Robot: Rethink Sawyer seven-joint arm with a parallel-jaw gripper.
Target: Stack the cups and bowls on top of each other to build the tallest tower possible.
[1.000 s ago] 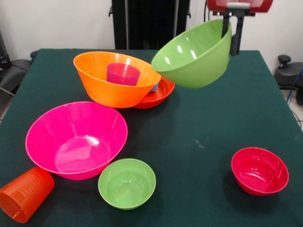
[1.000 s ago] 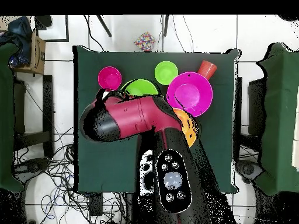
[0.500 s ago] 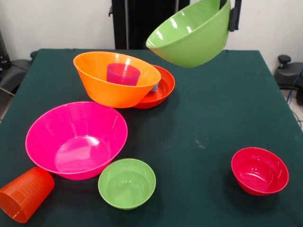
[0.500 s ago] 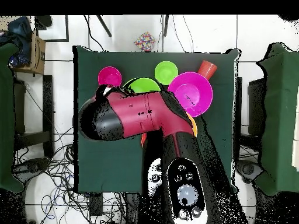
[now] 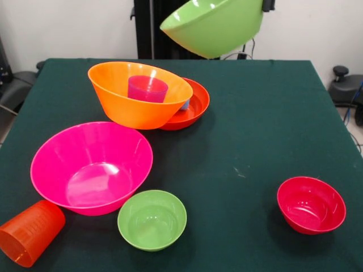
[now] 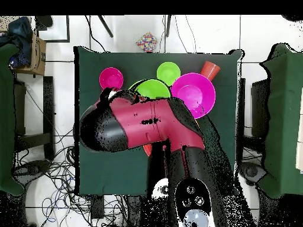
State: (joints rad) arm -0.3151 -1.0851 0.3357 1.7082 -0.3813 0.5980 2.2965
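My gripper point(image 5: 266, 5) shows only at the top edge of the front view, shut on the rim of the medium lime green bowl point(image 5: 212, 25), which hangs tilted high above the table's middle. The tower stands below and left of it: the large orange bowl point(image 5: 136, 96) leans on the shallow red-orange bowl point(image 5: 197, 105), with a purple cup point(image 5: 147, 88) inside and a sliver of a blue cup point(image 5: 185, 104) between them. In the overhead view my arm point(image 6: 142, 124) hides the tower; the held bowl point(image 6: 148, 90) peeks out.
The large pink bowl point(image 5: 91, 167), the small lime green bowl point(image 5: 152, 220) and an orange-red cup point(image 5: 28, 232) on its side sit front left. The small crimson bowl point(image 5: 311, 204) sits front right. The pedestal point(image 5: 170, 28) stands behind the green table point(image 5: 255, 130).
The gripper has risen and moved left in the front view, carrying the medium lime green bowl higher and closer to above the tower. Nothing on the table has moved.
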